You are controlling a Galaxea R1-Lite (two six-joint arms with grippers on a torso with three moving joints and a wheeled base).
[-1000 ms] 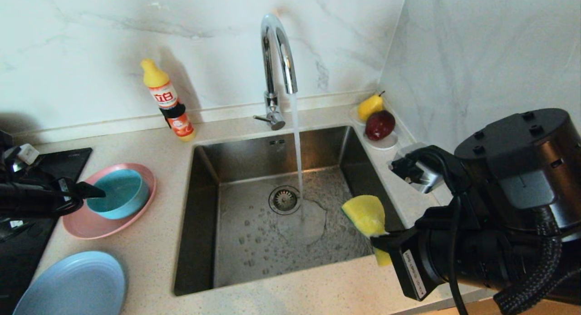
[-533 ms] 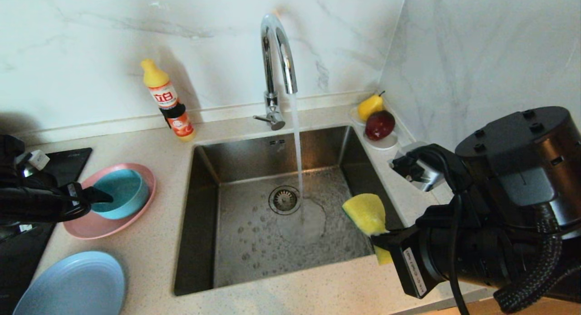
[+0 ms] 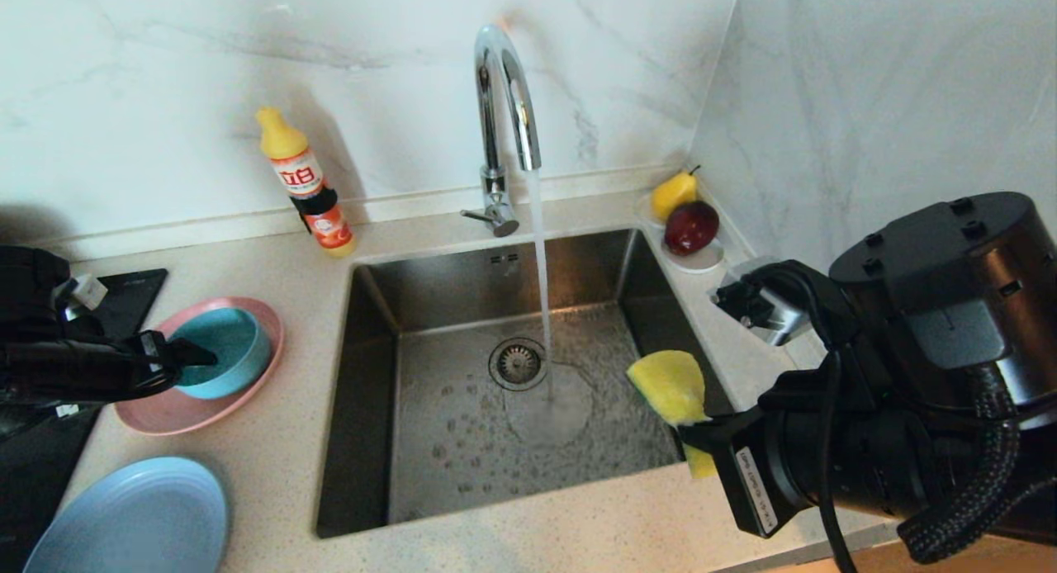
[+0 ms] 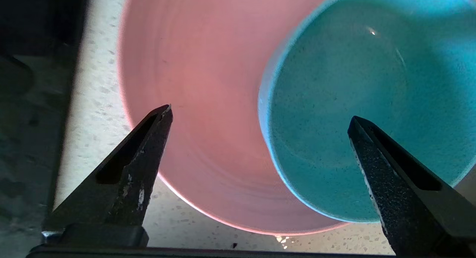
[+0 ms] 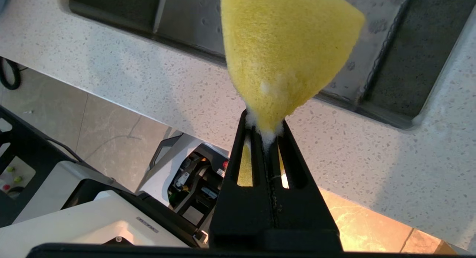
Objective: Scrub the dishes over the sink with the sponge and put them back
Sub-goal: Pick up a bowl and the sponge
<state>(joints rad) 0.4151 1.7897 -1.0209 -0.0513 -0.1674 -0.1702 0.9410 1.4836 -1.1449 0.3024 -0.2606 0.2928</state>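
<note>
Gripping claw: right claw (image 5: 266, 133) pinches the sponge (image 5: 286, 53) at the sink (image 3: 372, 375) rim.
Left claw (image 4: 260, 116): spread, straddling the teal bowl (image 4: 364, 113) wall.
Bowl: sits on pink plate (image 4: 197, 83).
Light-blue plate (image 3: 124, 515): on surface (image 3: 281, 441).

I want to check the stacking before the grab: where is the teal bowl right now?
In the head view, the teal bowl sits on the pink plate, left of the sink, with the open left gripper at its rim.

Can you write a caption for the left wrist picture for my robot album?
Open left gripper poised over a teal straight-sided bowl sitting on a wide pink plate.
</note>
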